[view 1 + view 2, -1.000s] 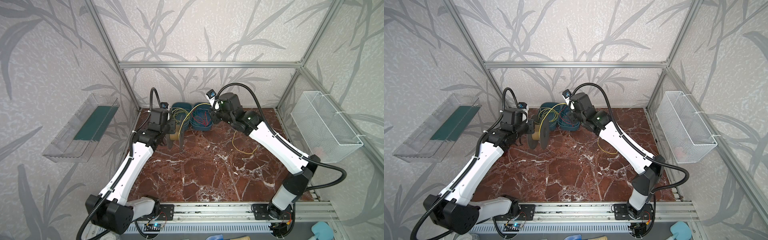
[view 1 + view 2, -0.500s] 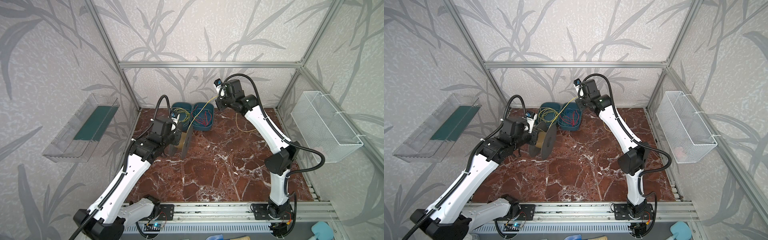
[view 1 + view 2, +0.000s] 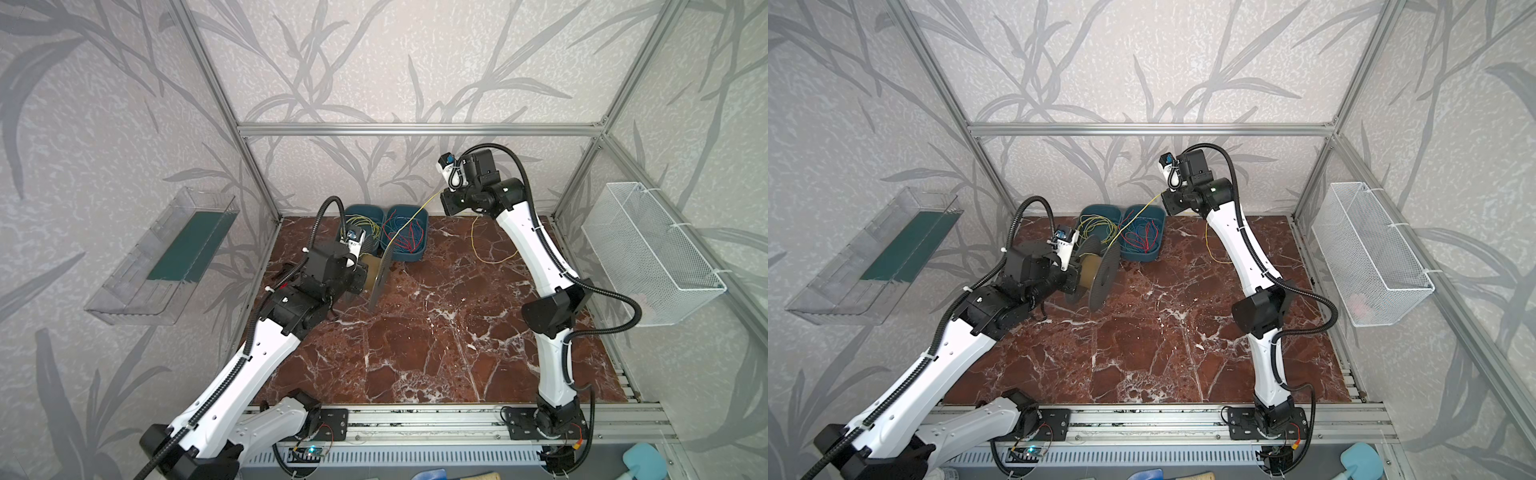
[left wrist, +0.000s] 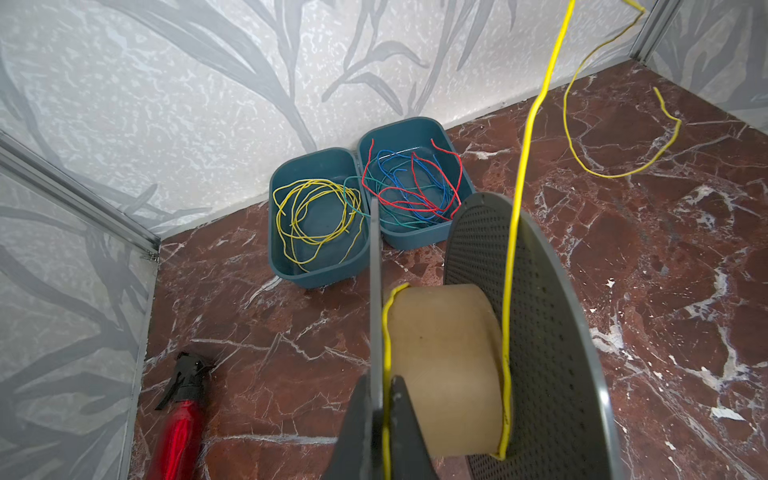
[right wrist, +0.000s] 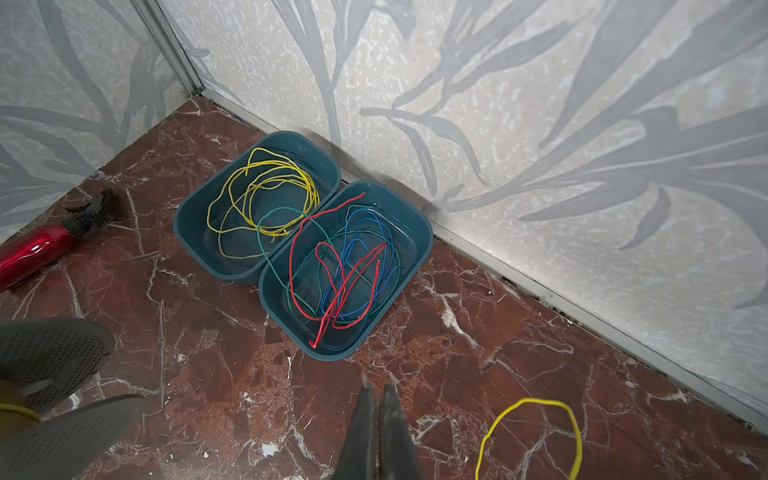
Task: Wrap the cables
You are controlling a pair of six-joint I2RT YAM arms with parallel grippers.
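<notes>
My left gripper [image 4: 379,419] is clamped on one flange of the spool [image 4: 446,365], with the yellow cable [image 4: 524,158] pinned against it. From the spool the cable rises taut to my right gripper [image 5: 377,397], closed tight on it above and beyond the spool. The slack trails onto the table [image 3: 415,340] past the spool.

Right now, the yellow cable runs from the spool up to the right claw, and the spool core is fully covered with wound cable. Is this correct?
Partly wrong. The yellow cable does run from the spool up to the right claw, but the left wrist view shows the core almost bare, a single strand at each edge.
</notes>
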